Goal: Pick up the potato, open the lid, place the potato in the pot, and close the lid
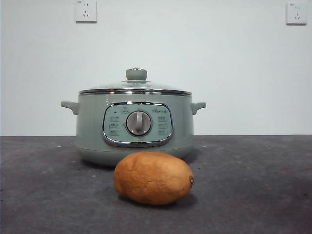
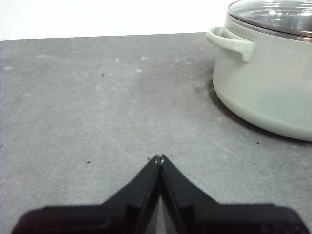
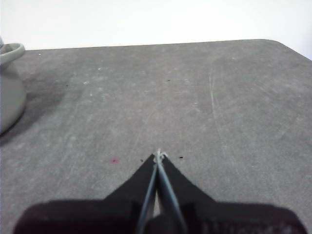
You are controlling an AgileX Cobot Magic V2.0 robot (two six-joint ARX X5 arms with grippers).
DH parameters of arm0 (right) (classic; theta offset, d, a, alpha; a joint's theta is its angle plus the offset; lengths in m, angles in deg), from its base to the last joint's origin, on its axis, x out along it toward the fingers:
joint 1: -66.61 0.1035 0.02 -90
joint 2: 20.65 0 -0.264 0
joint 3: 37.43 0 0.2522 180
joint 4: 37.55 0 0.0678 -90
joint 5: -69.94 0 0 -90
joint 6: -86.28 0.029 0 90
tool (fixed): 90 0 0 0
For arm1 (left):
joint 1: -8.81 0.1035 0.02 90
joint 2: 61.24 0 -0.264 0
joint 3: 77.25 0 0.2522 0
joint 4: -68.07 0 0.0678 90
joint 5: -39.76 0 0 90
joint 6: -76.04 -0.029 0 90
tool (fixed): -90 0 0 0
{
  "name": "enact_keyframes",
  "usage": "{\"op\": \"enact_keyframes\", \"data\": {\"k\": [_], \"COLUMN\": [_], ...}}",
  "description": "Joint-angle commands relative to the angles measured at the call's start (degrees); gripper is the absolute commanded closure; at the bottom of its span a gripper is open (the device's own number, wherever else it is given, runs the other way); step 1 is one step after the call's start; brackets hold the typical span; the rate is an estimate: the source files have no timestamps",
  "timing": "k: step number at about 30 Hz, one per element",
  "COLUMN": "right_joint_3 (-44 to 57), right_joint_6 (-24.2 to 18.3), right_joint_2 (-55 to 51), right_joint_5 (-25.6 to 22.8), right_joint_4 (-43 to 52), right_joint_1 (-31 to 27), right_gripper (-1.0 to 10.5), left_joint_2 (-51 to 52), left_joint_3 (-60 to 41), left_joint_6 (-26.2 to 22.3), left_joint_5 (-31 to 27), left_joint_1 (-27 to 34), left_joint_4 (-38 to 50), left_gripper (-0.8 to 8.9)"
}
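Observation:
The orange-brown potato lies on the dark table in front of the sage-green pot. The glass lid with its green knob sits closed on the pot. My left gripper is shut and empty over bare table, with the pot and its lid off to one side. My right gripper is shut and empty too, over bare table, and only an edge of the pot shows in its view. Neither gripper appears in the front view.
The grey table runs to a white wall with two power sockets. The right wrist view shows the table's rounded far corner. A small red speck marks the tabletop.

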Motion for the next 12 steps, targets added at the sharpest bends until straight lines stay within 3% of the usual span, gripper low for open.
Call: {"op": "enact_keyframes", "data": {"k": [1, 12], "right_joint_3": [0.5, 0.5], "right_joint_6": [0.5, 0.7], "right_joint_2": [-0.1, -0.1], "right_joint_5": [-0.2, -0.2], "right_joint_4": [0.2, 0.3], "right_joint_1": [0.0, 0.0], "right_gripper": [9.5, 9.5], "left_joint_2": [0.0, 0.0], "left_joint_3": [-0.5, -0.5], "left_joint_6": [-0.6, -0.6], "left_joint_5": [0.3, 0.3], "left_joint_1": [0.2, 0.2], "left_joint_4": [0.2, 0.2], "left_gripper": [8.16, 8.16]}}
